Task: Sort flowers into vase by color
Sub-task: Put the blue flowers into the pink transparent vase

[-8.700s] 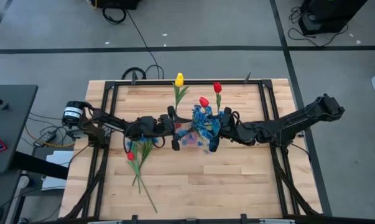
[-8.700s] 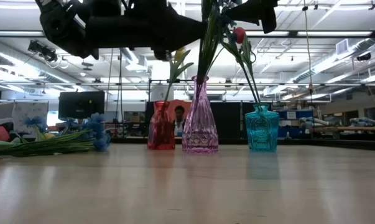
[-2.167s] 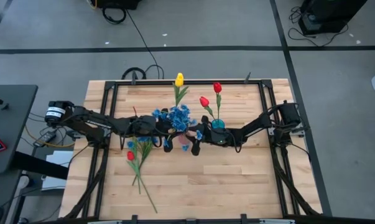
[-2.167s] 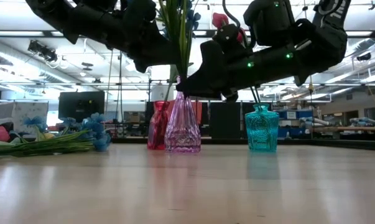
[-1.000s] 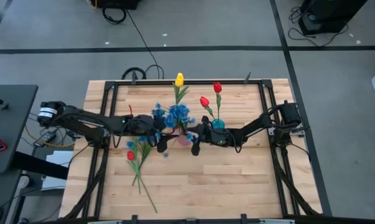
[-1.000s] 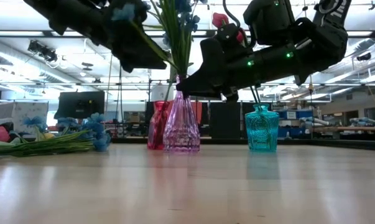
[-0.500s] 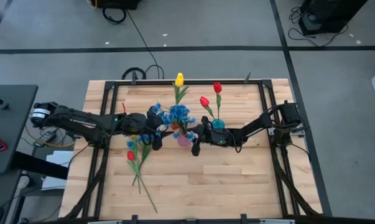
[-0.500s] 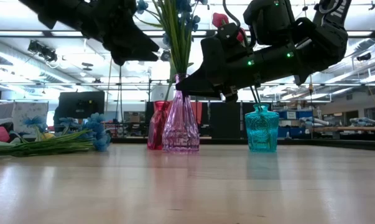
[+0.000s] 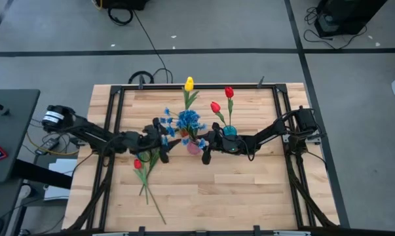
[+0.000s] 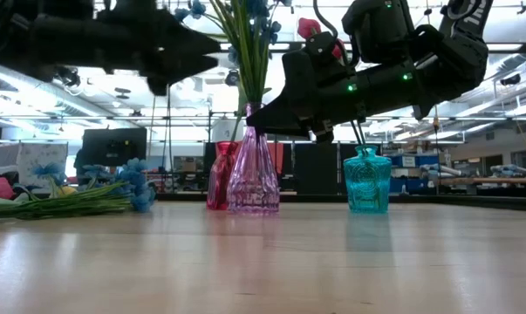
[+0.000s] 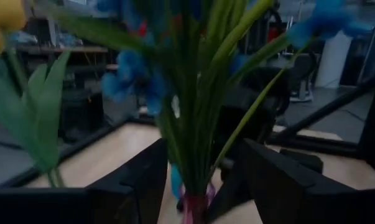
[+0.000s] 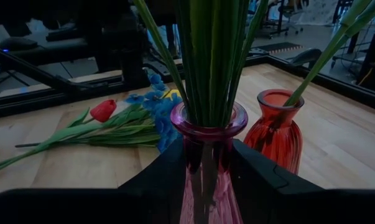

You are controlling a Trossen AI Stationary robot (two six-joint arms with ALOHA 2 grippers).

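Right gripper (image 12: 206, 163) fingers clenched around pink vase (image 10: 252, 179) neck, apparently steadying it | blue flowers (image 9: 188, 122) stand in it, stems between those fingers | left gripper (image 9: 159, 131) fingers released beside blossoms | remaining flowers (image 9: 145, 172) on bench (image 9: 249, 190)

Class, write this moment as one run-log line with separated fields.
left gripper: open, beside blue flowers | right gripper: shut on pink vase | blue flowers: in pink vase | loose flowers: on table

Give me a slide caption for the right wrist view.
Right gripper steadies the pink vase of green stems beside a red vase.
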